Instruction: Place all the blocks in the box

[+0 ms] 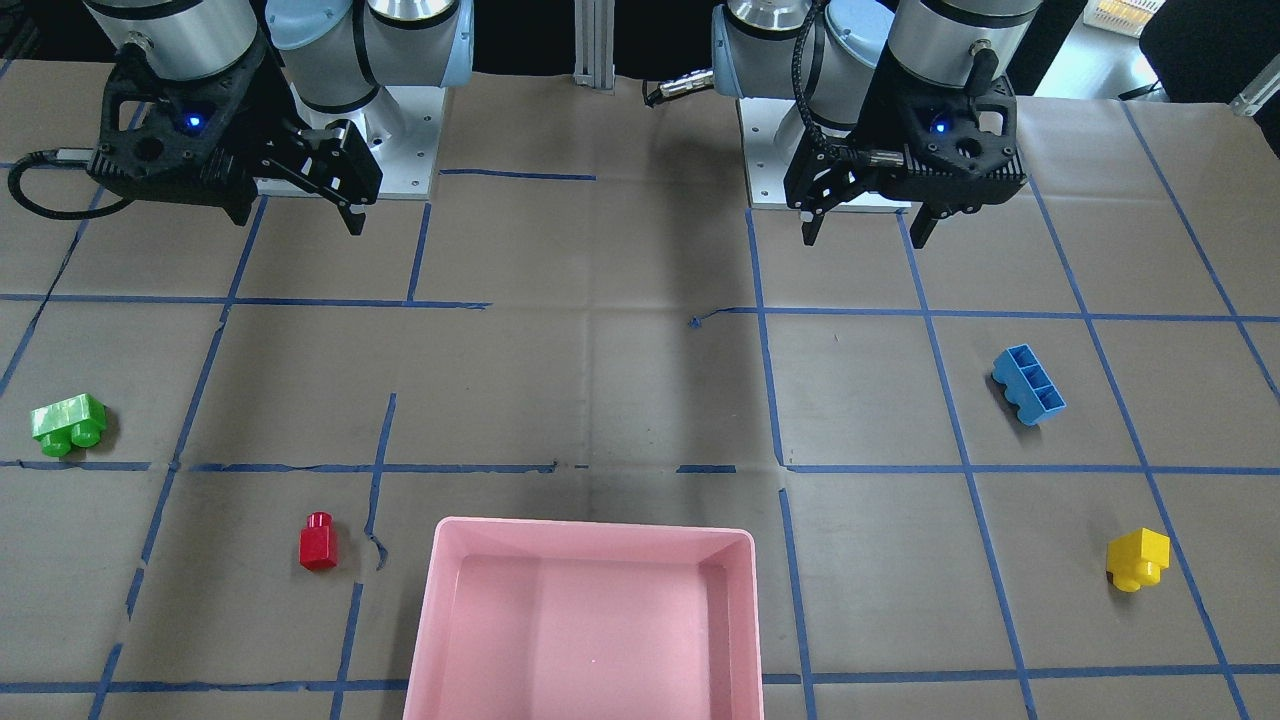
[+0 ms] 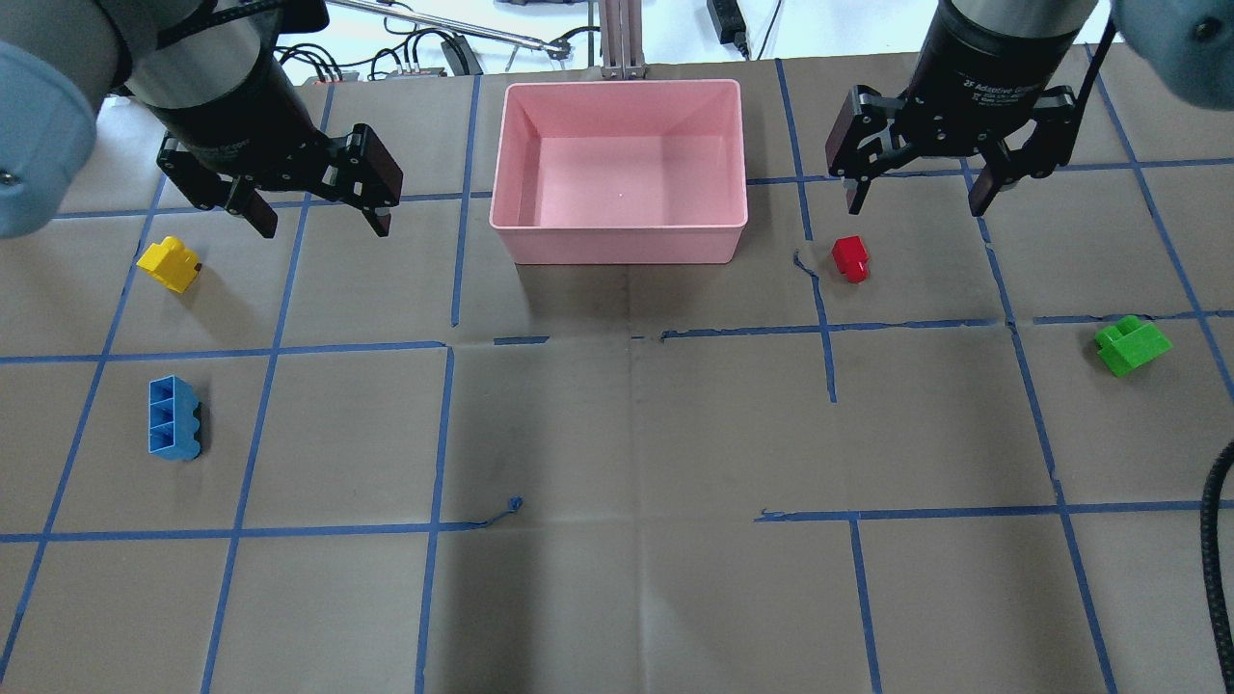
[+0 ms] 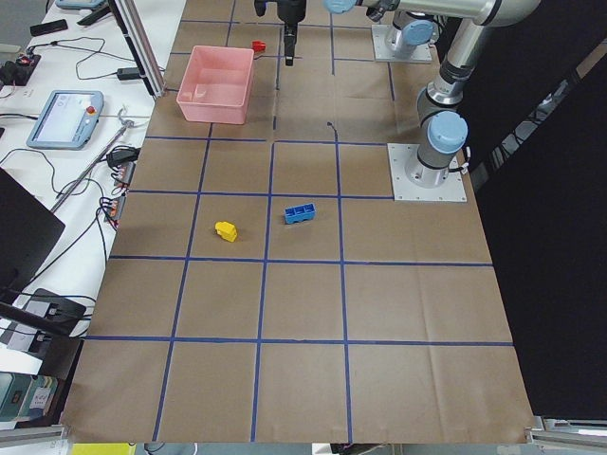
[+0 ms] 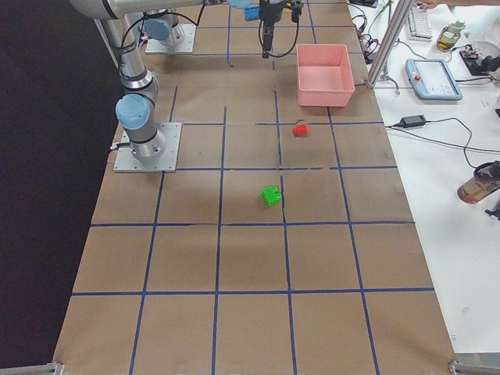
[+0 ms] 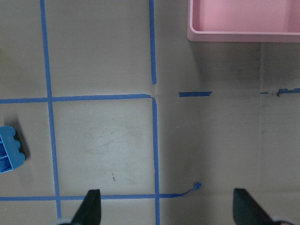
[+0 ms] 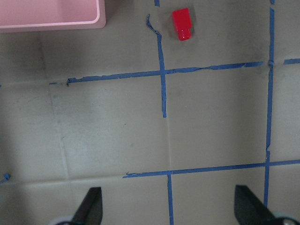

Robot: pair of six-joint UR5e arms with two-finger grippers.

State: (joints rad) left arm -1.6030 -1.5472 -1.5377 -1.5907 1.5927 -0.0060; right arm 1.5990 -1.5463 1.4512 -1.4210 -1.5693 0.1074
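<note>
Overhead exterior view: large shallow pink plastic tray [image 2: 617, 234] at the far centre of the brown paper table cover [image 2: 627, 434], gridded with blue tape [image 2: 442, 434]. Outside it, on the paper: small red one-stud plastic brick [image 2: 850, 258] near its right front corner; green two-stud brick [image 2: 1132, 345] farther right; yellow two-stud brick [image 2: 170, 263] well off to the left; longer blue three-stud brick [image 2: 174, 417] nearer the robot, hollow underside showing. Left gripper [image 2: 323, 224] hovering between tray and yellow brick, jaws spread wide, holding nothing. Right gripper [image 2: 917, 207] hanging just beyond the red brick, likewise spread and empty.
</note>
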